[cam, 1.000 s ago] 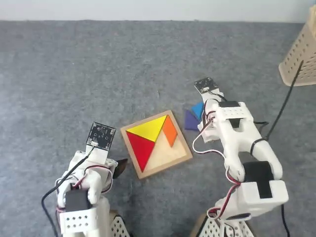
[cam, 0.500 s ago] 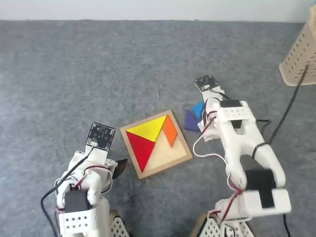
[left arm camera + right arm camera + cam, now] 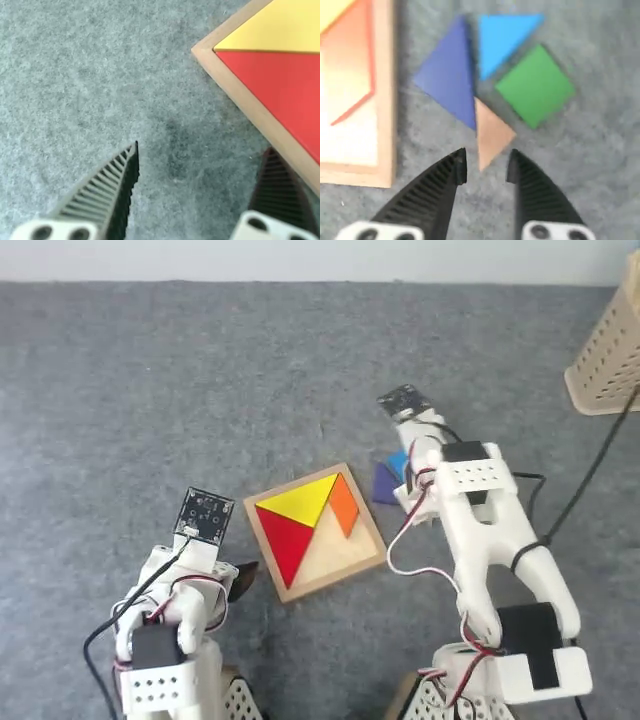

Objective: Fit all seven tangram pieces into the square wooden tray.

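Right claw point(image 3: 486, 161), partly open and empty, straddles the tip of the tan triangle point(image 3: 491, 134). The purple triangle point(image 3: 451, 80), blue triangle point(image 3: 505, 35) and green square point(image 3: 535, 87) cluster by it, just beside the tray point(image 3: 375, 558). Left claw point(image 3: 202, 150) gapes empty over bare table point(image 3: 75, 75) at the tray's corner.

The bench point(image 3: 140, 380) is covered all over with a grey, felt-like fabric. At its far right corner a beige perforated basket point(image 3: 612, 348) is seen, cut off by the edge. A pale wall strip point(image 3: 300, 258) is seen beyond the far side.
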### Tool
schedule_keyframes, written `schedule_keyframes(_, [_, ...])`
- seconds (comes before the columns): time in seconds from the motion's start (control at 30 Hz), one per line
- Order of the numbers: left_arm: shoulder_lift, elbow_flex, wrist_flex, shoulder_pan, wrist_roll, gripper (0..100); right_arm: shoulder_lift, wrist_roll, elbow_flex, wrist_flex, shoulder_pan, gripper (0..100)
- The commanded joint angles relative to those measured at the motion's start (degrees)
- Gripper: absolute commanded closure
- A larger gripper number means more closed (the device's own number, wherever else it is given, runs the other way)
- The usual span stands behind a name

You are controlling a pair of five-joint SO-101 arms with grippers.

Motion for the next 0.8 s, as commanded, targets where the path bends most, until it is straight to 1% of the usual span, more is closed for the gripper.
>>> schedule_keyframes(0.0, [-0.8, -0.3, 0.0, 0.3, -0.3, 65, -3.5, 4.0, -0.5, -1.3, -3.0, 79.8])
schedule_keyframes(0.17, [-0.8, -0.3, 0.0, 0.3, -0.3, 65, 1.9, 8.2, -0.8, -2.3, -3.1, 80.0])
schedule_keyframes(0.27, [-0.8, -0.3, 0.0, 0.3, -0.3, 65, 5.1, 7.8, -0.8, -4.2, -1.4, 79.9])
schedule_keyframes(0.4, [-0.8, -0.3, 0.0, 0.3, -0.3, 65, 5.4, 7.9, -0.9, -5.0, 1.2, 79.9])
schedule_keyframes(0.77, [-0.8, -0.3, 0.0, 0.3, -0.3, 65, 10.7, 8.0, -3.3, -5.0, 1.0, 79.9])
